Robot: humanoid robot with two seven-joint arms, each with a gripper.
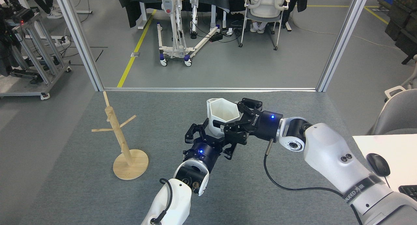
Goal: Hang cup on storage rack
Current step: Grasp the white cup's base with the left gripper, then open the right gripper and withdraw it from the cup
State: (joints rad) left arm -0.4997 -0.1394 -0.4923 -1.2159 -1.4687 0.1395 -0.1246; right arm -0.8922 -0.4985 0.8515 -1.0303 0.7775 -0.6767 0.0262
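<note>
The white faceted cup [221, 116] is held upright above the grey table, mouth up, its handle at the far left side. My right gripper [239, 122] is shut on the cup's right wall, one finger inside the rim and the others outside. Just below and left of the cup, my left gripper [210, 138] is open, its fingers spread around the cup's lower part without clearly closing on it. The wooden storage rack [122, 138] stands on its round base at the table's left, well apart from both grippers, with bare pegs.
Grey felt table [81, 192] ends at a metal frame along the far edge. A white desk with a black mouse [378, 163] sits at the right. A grey chair [395, 112] is beyond the right edge. Carts and office chairs stand on the floor behind.
</note>
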